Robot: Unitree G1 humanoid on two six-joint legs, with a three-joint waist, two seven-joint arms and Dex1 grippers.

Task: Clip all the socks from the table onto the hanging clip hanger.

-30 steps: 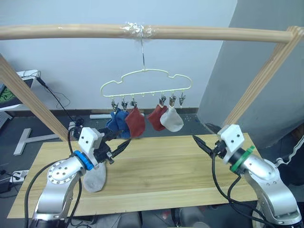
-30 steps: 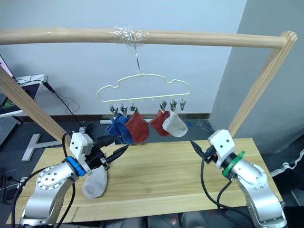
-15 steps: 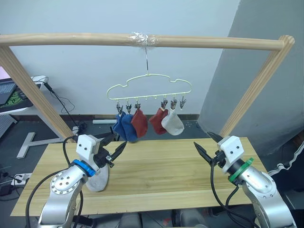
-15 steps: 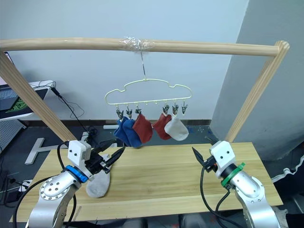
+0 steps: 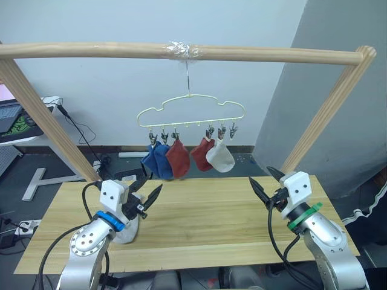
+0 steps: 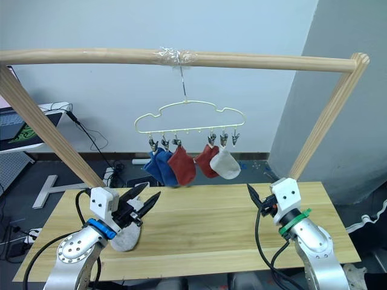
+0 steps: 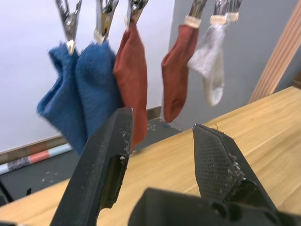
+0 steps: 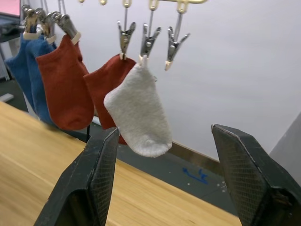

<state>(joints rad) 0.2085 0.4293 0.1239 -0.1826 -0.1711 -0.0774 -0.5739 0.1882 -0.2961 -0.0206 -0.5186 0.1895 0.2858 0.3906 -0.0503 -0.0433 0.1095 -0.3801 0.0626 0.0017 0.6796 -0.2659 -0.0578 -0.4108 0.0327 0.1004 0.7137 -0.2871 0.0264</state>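
Wooden table (image 5: 205, 223): last grey sock (image 6: 126, 240) near left edge, beneath left gripper (image 5: 146, 194); both grippers' jaws part open, right gripper (image 5: 264, 184) far.

grey sock (image 6: 126, 239) | half hidden behind left gripper (image 6: 138, 199)

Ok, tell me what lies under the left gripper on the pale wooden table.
A light grey knit sock lies on the pale wooden table under the open left gripper. The gripper and wrist cover its upper part.
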